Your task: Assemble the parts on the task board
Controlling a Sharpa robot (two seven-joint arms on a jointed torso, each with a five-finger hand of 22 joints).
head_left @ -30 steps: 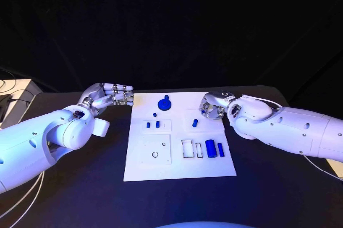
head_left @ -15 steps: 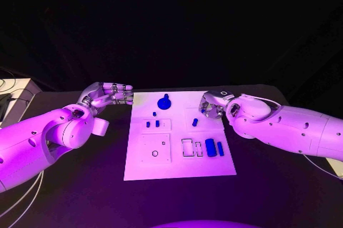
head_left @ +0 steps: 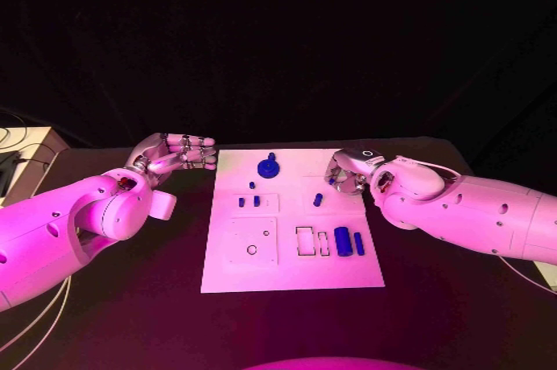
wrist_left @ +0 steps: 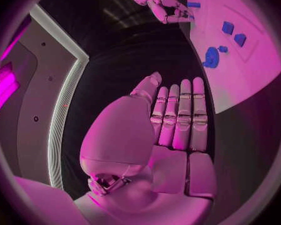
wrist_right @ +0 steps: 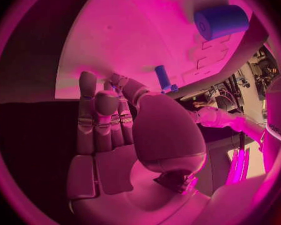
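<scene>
We are holding our left hand (head_left: 174, 154) just off the far left corner of the board (head_left: 293, 273), above the black table (head_left: 139, 306). It is gripping nothing; in the left wrist view its fingers (wrist_left: 181, 115) are lying straight and side by side, pointing toward the board's edge.

Our right hand (head_left: 344, 175) is hovering over the board's far right part. In the right wrist view its fingers (wrist_right: 90, 115) are curled and close together, the thumb crossing in front of them, and nothing is sitting in the palm. A short blue peg (wrist_right: 162, 78) is lying on the board just beyond those fingertips; we cannot tell whether they are touching it.

On the board, a blue gear (head_left: 268, 168) is sitting near the far edge, between our two hands. Two small blue blocks (head_left: 249, 201) are resting side by side left of centre, with a tiny blue piece (head_left: 252, 184) just beyond them. A blue cylinder (head_left: 343, 240) and a thinner blue bar (head_left: 359, 241) are lying side by side on the right half, nearer to us.
</scene>
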